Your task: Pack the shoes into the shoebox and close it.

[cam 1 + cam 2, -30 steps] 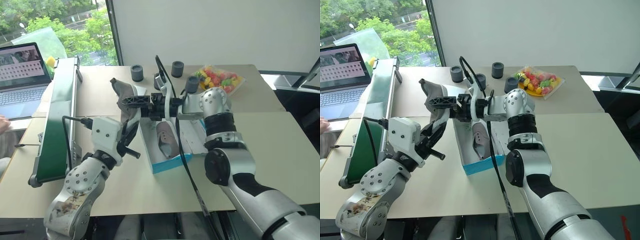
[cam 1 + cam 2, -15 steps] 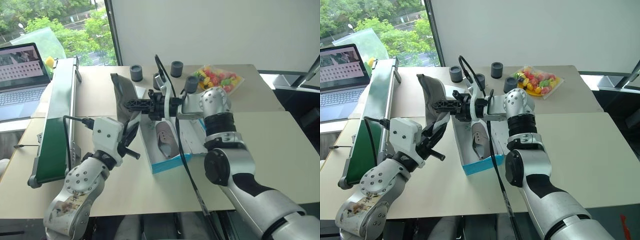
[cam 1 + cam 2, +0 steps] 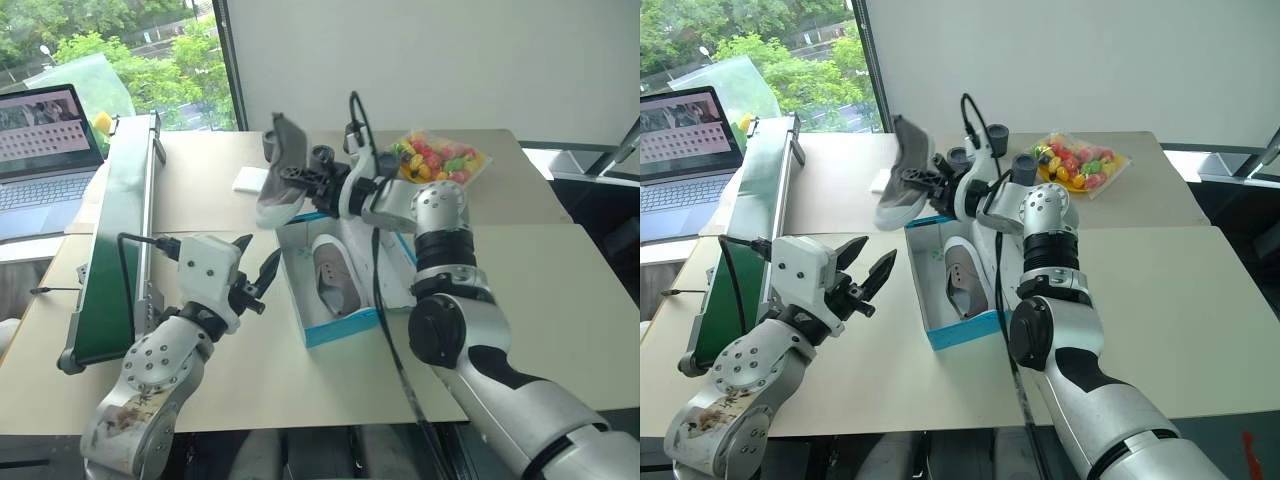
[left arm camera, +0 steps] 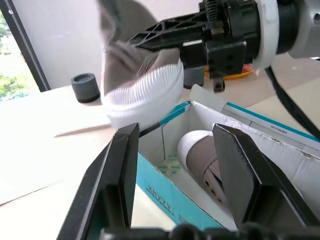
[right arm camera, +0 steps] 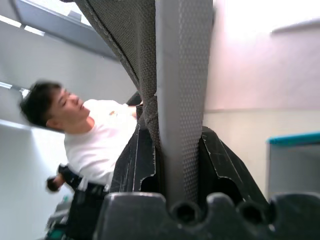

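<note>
While one shoe (image 3: 336, 279) lies in the shoebox (image 3: 340, 328): right end effector (image 3: 290, 180) clenched on the other shoe (image 3: 279, 172), left end effector (image 3: 862, 270) released.

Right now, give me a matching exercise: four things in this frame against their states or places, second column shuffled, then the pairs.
1. left gripper
2. right gripper
3. second shoe
4. shoebox

A. lies inside the box
B. open, holding nothing
C. lid open, on the table
D. shut on a raised shoe

Pairs: 1-B, 2-D, 3-A, 4-C
</note>
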`<act>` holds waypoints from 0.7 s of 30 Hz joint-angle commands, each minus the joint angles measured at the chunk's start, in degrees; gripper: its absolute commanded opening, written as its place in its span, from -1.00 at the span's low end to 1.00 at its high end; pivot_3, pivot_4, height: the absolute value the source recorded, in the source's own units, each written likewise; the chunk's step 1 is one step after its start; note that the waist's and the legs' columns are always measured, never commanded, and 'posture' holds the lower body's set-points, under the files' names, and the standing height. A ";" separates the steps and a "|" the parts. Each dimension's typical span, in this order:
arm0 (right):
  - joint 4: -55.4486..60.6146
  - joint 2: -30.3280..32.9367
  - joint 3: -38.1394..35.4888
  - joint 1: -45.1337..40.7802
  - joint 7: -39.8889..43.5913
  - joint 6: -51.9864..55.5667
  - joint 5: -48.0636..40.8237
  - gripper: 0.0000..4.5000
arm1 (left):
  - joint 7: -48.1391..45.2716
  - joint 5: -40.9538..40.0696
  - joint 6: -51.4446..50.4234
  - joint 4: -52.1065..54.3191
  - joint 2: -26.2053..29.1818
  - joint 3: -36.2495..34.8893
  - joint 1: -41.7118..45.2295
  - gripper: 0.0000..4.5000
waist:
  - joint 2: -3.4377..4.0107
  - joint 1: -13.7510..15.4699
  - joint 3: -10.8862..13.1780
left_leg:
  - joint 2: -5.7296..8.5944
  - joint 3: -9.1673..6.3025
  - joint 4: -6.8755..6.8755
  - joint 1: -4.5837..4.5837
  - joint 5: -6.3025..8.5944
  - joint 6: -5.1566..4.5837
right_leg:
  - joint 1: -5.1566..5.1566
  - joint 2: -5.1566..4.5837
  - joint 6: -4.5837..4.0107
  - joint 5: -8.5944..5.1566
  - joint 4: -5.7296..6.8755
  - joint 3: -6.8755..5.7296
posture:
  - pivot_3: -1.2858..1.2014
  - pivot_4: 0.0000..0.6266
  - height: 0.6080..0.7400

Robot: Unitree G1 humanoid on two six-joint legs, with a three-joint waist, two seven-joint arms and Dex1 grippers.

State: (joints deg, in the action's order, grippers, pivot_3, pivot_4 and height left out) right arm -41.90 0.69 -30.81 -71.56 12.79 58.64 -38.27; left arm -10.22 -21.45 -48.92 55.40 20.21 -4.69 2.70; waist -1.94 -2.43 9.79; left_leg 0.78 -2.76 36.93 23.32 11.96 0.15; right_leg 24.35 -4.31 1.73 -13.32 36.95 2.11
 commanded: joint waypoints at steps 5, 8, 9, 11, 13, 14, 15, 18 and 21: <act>11.97 5.84 9.16 -0.76 0.52 15.03 -0.84 -0.75 | -18.19 -14.41 1.59 1.47 11.55 -20.53 -11.79 0.11 | 0.10 -0.68 0.06 | -0.11 0.06 -0.06 -0.04 0.00 0.00 | 0.09 0.08 -0.06 -0.03 0.05 0.07 | 0.03 -0.52 0.80; 16.16 7.16 11.33 0.29 -0.09 23.16 -1.21 -0.75 | -25.14 -16.73 3.58 -1.72 16.61 -26.03 -16.14 0.11 | 0.13 -0.69 0.08 | -0.15 0.05 -0.07 -0.10 0.00 0.00 | 0.04 0.13 -0.10 -0.06 0.03 0.03 | 0.03 -0.52 0.80; 17.77 7.09 11.73 0.75 -0.68 26.43 -1.08 -0.75 | -28.11 -16.09 5.05 -3.62 18.77 -27.51 -17.75 0.11 | 0.13 -0.67 0.08 | -0.15 0.06 -0.07 -0.15 0.00 0.00 | 0.00 0.13 -0.10 -0.06 0.01 0.03 | 0.03 -0.52 0.80; 20.81 6.32 11.56 1.97 -1.79 30.70 -0.70 -0.75 | -31.76 -15.08 7.30 -6.02 21.53 -28.93 -19.64 0.11 | 0.14 -0.57 0.08 | -0.15 0.05 -0.06 -0.17 0.00 0.00 | -0.05 0.13 -0.10 -0.06 -0.02 -0.01 | 0.03 -0.52 0.80; 24.05 4.86 12.86 4.36 -3.07 33.17 0.19 -0.75 | -34.48 -15.13 9.17 -8.13 23.83 -29.63 -19.86 0.11 | 0.16 -0.33 0.10 | -0.16 0.05 -0.07 -0.17 0.00 0.00 | -0.05 0.14 -0.11 -0.07 -0.05 -0.02 | 0.03 -0.52 0.80; 25.24 4.11 13.64 5.57 -3.82 33.63 0.57 -0.75 | -35.77 -15.14 9.98 -9.15 24.85 -29.91 -19.76 0.11 | 0.16 -0.20 0.09 | -0.16 0.05 -0.07 -0.14 0.00 0.00 | -0.04 0.13 -0.10 -0.07 -0.08 -0.03 | 0.03 -0.52 0.80; 26.38 3.60 14.39 6.76 -4.49 33.84 0.94 -0.75 | -36.62 -15.30 10.52 -9.87 25.59 -30.04 -19.52 0.11 | 0.16 -0.18 0.09 | -0.17 0.04 -0.08 -0.13 0.00 0.00 | -0.05 0.13 -0.10 -0.07 -0.11 -0.05 | 0.03 -0.52 0.80; 28.73 3.39 16.98 9.59 -5.35 33.86 1.09 -0.75 | -37.48 -15.20 11.67 -10.81 26.86 -29.42 -18.98 0.11 | 0.17 -0.18 0.10 | -0.24 0.04 -0.09 -0.09 0.00 0.00 | 0.00 0.12 -0.10 -0.07 -0.11 -0.06 | 0.03 -0.52 0.80; 29.74 3.54 19.44 11.73 -6.34 33.86 2.06 -0.75 | -37.63 -15.16 12.28 -11.13 27.29 -28.61 -18.46 0.11 | 0.17 -0.19 0.10 | -0.26 0.03 -0.09 -0.04 0.00 0.00 | 0.02 0.10 -0.09 -0.06 -0.11 -0.06 | 0.03 -0.52 0.80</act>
State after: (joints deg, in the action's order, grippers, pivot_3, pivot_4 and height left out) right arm -15.51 3.75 -12.40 -59.77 6.82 92.06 -36.24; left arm -47.44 -36.47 -38.24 43.89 46.84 -33.13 -16.39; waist -1.77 -2.62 9.90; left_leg 0.51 -2.73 36.84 23.27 11.97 0.15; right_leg 24.37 -4.20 1.64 -13.38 36.84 2.05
